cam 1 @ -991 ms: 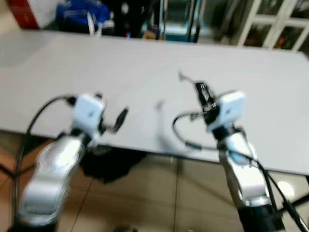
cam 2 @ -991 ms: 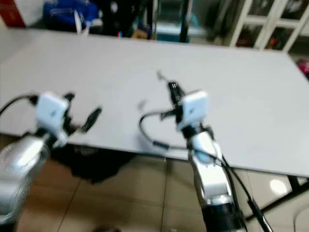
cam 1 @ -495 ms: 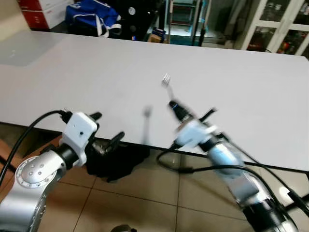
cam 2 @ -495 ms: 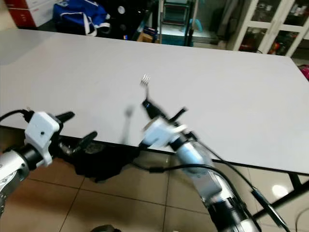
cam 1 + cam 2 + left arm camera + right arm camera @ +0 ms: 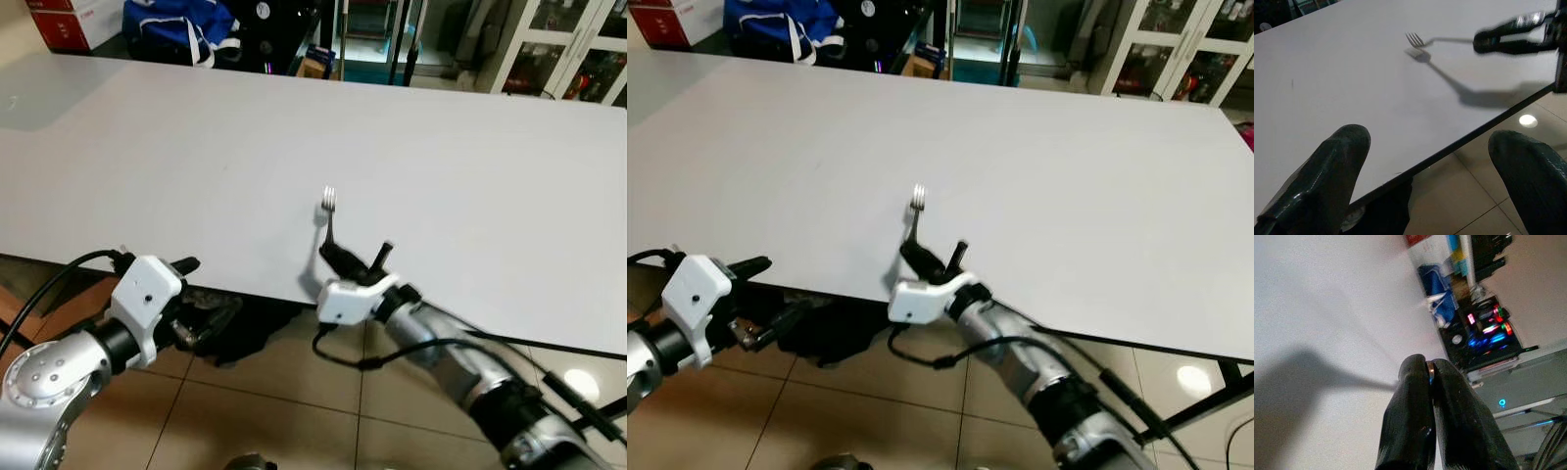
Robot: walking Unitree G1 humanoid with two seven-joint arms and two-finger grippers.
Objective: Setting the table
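A silver fork [image 5: 327,208] is held over the white table [image 5: 196,147] near its front edge, tines pointing away from me and just above the surface. My right gripper [image 5: 331,253] is shut on the fork's handle; the right wrist view shows the two black fingers [image 5: 1410,421] pressed together on the handle [image 5: 1430,372]. My left gripper [image 5: 208,286] is open with nothing in it, low and to the left, just in front of the table's front edge. Its two fingers [image 5: 1327,171] stand wide apart in the left wrist view, which also shows the fork [image 5: 1415,40] and the right gripper [image 5: 1498,41].
A dark bundle [image 5: 240,328] lies on the tiled floor under the table's front edge. Behind the table are a blue bag [image 5: 167,20], a red box [image 5: 59,18] and white-framed cabinets [image 5: 558,59]. Cables hang off both arms.
The camera has shifted. My right arm has swung down from upright to low at the table's front edge, still holding the fork. My left gripper has dropped lower.
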